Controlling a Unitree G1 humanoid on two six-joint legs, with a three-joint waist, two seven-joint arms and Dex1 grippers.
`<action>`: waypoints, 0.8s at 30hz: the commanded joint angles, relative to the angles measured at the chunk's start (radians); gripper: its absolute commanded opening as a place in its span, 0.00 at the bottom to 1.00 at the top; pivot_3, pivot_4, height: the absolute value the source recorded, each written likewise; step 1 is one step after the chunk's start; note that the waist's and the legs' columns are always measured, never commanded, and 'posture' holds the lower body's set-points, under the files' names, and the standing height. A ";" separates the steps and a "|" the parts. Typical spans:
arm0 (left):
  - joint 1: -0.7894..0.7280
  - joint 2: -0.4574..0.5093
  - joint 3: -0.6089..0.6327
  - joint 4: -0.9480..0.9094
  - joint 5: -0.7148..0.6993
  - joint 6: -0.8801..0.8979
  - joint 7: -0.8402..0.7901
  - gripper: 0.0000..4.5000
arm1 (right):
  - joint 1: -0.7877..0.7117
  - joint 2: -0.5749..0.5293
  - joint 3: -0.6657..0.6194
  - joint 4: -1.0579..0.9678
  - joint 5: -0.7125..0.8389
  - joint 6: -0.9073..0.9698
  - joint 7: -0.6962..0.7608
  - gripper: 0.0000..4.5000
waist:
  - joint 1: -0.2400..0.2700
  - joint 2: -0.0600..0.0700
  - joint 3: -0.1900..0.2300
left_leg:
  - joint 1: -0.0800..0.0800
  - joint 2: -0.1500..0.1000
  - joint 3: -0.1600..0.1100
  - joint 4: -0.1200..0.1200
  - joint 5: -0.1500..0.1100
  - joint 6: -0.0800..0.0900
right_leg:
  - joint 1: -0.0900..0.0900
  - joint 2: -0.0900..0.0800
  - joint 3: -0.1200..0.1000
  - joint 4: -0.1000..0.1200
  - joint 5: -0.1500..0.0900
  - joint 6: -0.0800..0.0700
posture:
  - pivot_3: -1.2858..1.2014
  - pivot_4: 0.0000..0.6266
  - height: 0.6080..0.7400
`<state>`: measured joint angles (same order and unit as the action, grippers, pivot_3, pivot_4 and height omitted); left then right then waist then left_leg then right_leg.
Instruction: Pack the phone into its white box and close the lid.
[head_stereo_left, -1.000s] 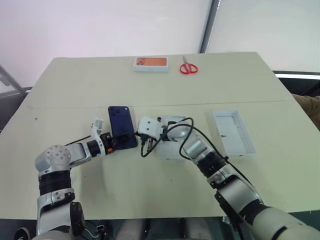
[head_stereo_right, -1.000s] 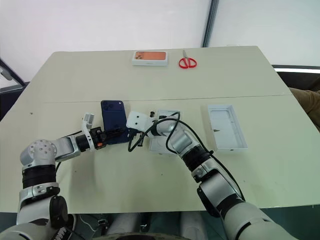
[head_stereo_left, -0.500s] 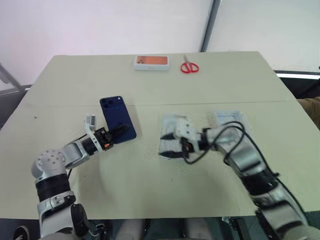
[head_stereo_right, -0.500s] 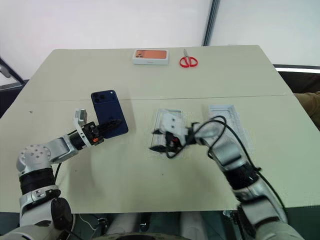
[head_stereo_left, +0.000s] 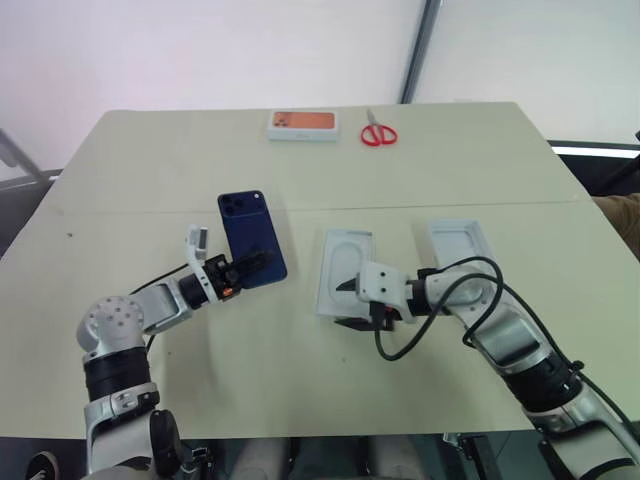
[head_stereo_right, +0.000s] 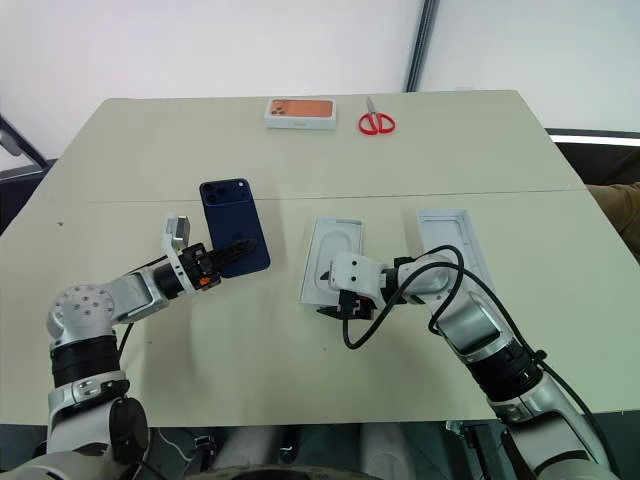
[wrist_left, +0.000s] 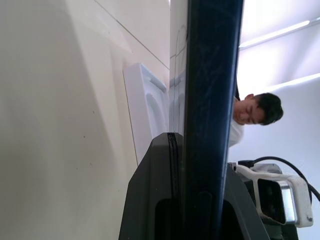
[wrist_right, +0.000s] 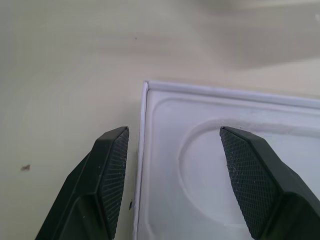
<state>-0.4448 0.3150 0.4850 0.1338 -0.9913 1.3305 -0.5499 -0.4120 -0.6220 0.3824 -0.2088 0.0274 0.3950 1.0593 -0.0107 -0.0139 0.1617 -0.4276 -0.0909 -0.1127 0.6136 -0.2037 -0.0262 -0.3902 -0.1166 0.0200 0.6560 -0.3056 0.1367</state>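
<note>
Phone (head_stereo_left: 252, 238): clamped at its lower edge by the left gripper (head_stereo_left: 243, 272), held clear above the table (head_stereo_left: 150, 160), back facing up. Right gripper (wrist_right: 172, 165): fingers spread, straddling the near wall of the white box half with the oval dip. Other white box (head_stereo_left: 465, 250) half lies just right of it.

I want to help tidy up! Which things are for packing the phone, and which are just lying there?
For the job: phone, white box half with oval dip, other white box half.
Lying about: orange-topped box, red scissors.
</note>
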 joint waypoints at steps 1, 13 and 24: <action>-0.020 0.006 -0.001 -0.039 -0.029 -0.022 0.000 0.00 | 0.007 -0.015 0.002 -0.005 -0.005 -0.017 0.007 0.67 | -0.001 0.000 0.000 | 0.000 0.000 0.000 0.000 0.000 0.000 | 0.000 0.000 0.000 0.000 0.000 0.000 | 0.52 0.24 1.00; -0.011 -0.006 -0.009 -0.050 -0.052 -0.012 0.041 0.00 | 0.003 0.010 0.017 0.011 -0.011 -0.030 0.000 0.27 | -0.002 0.000 0.000 | 0.000 0.000 0.000 0.000 0.000 0.000 | 0.000 0.000 0.000 0.000 0.000 0.000 | 0.52 0.24 1.00; -0.061 -0.017 0.026 -0.049 -0.173 0.037 0.120 0.00 | -0.047 0.146 0.090 0.037 -0.034 -0.016 -0.032 0.27 | -0.006 0.000 0.000 | 0.000 0.001 0.000 0.000 0.002 -0.003 | 0.000 0.001 0.000 0.000 0.000 0.000 | 0.52 0.24 1.00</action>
<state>-0.4886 0.2948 0.4859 0.1160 -1.1110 1.3619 -0.4329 -0.4391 -0.4845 0.4610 -0.1701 -0.0064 0.3796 1.0324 -0.0162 -0.0142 0.1617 -0.4272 -0.0902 -0.1128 0.6137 -0.2018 -0.0293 -0.3900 -0.1154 0.0202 0.6562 -0.3056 0.1367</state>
